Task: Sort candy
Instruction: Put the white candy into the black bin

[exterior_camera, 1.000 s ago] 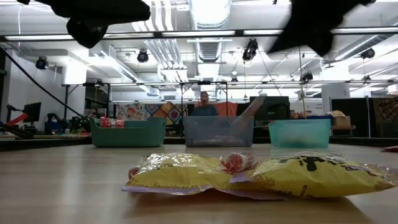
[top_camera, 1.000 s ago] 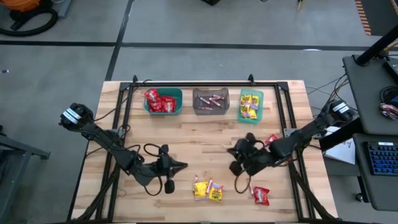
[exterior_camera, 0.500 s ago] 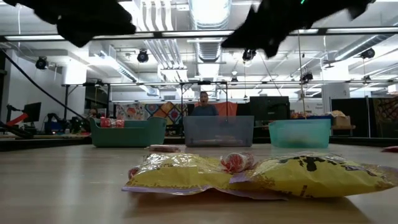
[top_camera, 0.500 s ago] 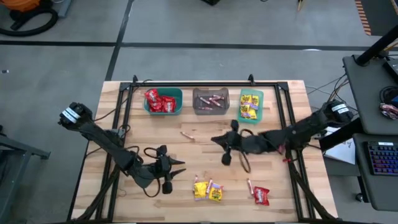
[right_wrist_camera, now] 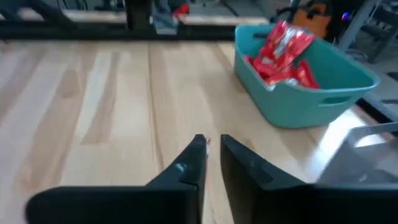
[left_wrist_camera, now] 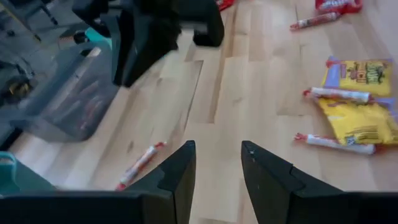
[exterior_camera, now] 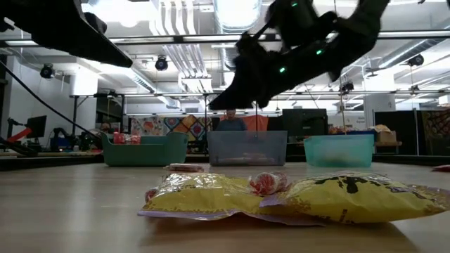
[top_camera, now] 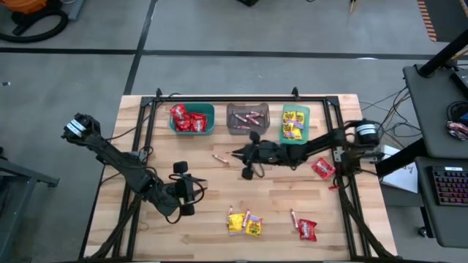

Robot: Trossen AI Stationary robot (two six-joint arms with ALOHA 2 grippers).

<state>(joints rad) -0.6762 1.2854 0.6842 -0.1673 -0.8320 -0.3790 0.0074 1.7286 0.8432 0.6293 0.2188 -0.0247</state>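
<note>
A loose pink candy stick (top_camera: pixel 219 157) lies flat on the table, just on the near side of the teal bin (top_camera: pixel 192 118) and the grey bin (top_camera: pixel 247 118). My right gripper (top_camera: pixel 235 153) hovers just right of it, pointing toward the table's left; a narrow empty gap shows between its fingers (right_wrist_camera: pixel 211 142). My left gripper (top_camera: pixel 193 191) hangs open over the near left of the table (left_wrist_camera: pixel 217 155), holding nothing; the stick (left_wrist_camera: pixel 140 165) lies beyond it. More candy lies near the front: yellow packets with sticks (top_camera: pixel 243 223) and a red packet (top_camera: pixel 306 229).
The teal bin holds red packets (right_wrist_camera: pixel 283 50), the grey bin holds pink sticks, and a green bin (top_camera: pixel 294 124) holds yellow packets. Another red packet (top_camera: pixel 322 168) lies at the right, beside my right arm. A black frame (top_camera: pixel 227 98) runs along the far edge and both sides.
My right gripper has swept from the near right toward the table's left and far side, ending beside the grey bin. My left gripper has opened, turned and drawn back a little toward the left edge. A pink stick now lies on the table on the near side of the bins.
</note>
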